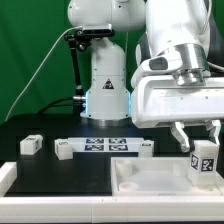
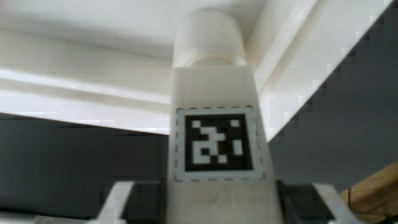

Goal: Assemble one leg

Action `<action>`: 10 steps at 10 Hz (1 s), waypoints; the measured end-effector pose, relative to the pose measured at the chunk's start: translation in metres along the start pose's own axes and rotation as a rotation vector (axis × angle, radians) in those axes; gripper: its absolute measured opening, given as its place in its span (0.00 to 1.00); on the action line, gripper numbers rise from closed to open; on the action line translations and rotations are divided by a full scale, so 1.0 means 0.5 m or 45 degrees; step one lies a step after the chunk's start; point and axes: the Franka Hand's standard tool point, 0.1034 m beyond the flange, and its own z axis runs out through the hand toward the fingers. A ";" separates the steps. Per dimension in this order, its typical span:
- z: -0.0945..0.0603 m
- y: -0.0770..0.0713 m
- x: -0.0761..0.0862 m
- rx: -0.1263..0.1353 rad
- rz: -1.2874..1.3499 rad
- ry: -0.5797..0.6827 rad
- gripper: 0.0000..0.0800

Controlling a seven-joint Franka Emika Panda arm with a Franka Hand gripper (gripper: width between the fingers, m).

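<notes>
My gripper (image 1: 198, 143) is shut on a leg (image 1: 203, 160), a small white block with a black-and-white marker on its face. It holds the leg standing on the right part of the large white tray-like piece (image 1: 140, 184). In the wrist view the held leg (image 2: 217, 110) fills the middle, its marker facing the camera and its round tip pointing at the tray piece's corner (image 2: 107, 90). My fingers (image 2: 128, 200) press on both of its sides. Other legs lie on the black table: one at the exterior view's left (image 1: 30, 144), one by the strip (image 1: 64, 149), one further right (image 1: 143, 148).
The marker board (image 1: 104, 146) lies flat in the middle behind the tray piece. The arm's white base (image 1: 106, 85) stands at the back. A black stand with cables (image 1: 78, 60) rises at the back left. A green wall is behind.
</notes>
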 end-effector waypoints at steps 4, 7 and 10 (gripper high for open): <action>0.001 0.000 -0.001 0.000 0.000 -0.002 0.80; 0.000 -0.002 -0.001 0.003 0.000 -0.010 0.81; -0.040 -0.012 0.038 0.018 0.002 -0.027 0.81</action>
